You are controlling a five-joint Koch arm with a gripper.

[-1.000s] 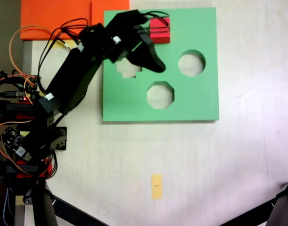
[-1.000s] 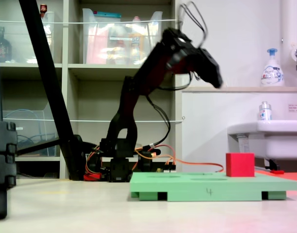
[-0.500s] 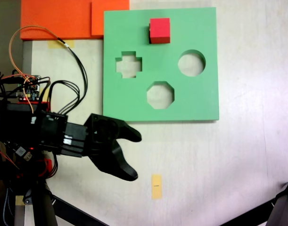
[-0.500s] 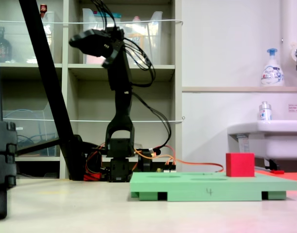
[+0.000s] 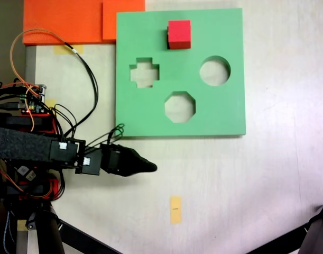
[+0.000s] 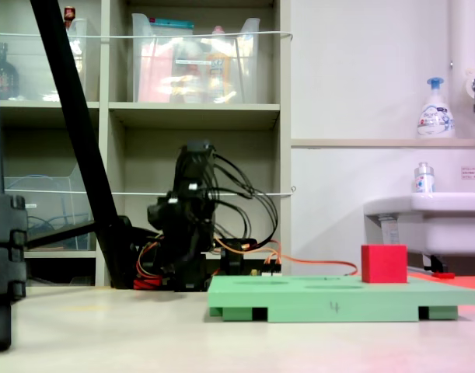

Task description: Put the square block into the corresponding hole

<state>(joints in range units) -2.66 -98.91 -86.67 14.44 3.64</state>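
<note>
My claw (image 5: 149,167) off board, low over table, jaw state unclear. Red cube (image 5: 179,34) sits at green board (image 5: 224,111) far edge. Judgement: if cube isn't seated, regrasp square-on, press straight down.

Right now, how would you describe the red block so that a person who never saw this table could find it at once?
Find the large green foam board lying flat on the pale table. Near its far edge, above the cross-shaped cutout and round cutout in the top-down fixed view, sits the red block. It is the board's single raised, solid, bright red thing; its neighbours are holes.
</note>
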